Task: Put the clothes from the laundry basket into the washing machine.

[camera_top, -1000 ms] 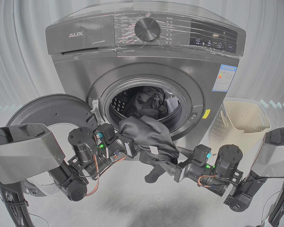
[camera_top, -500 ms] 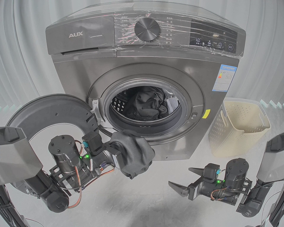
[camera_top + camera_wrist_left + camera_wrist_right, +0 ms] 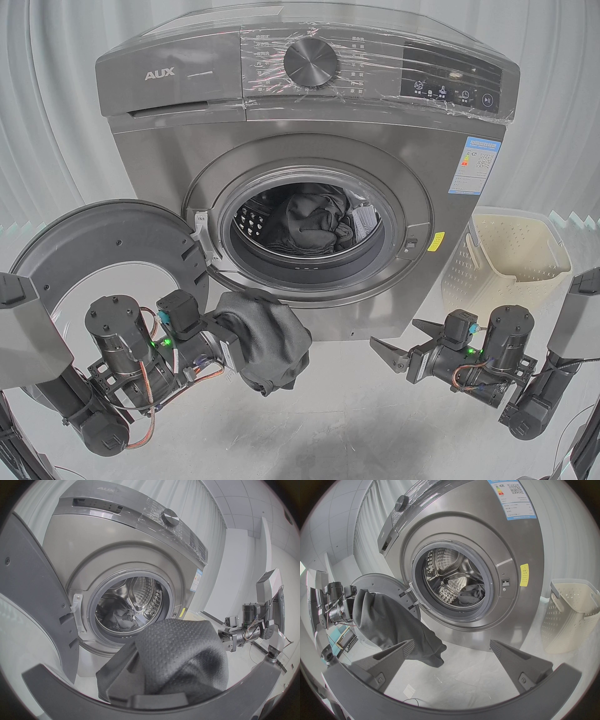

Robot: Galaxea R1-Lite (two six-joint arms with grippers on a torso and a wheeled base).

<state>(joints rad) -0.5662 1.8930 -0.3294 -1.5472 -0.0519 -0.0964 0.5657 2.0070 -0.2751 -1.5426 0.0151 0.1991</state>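
Right, I see the washing machine [image 3: 300, 144] with its round door [image 3: 106, 237] swung wide open on the left. The cream laundry basket [image 3: 512, 262] stands on the floor just beside the machine's right front corner. Dark clothes [image 3: 309, 219] lie in the drum. A dark grey garment [image 3: 269, 340] hangs clamped in my left gripper [image 3: 234, 340], below the porthole's lower left rim. My right gripper [image 3: 395, 334] hovers with fingers spread, holding nothing, near the basket.
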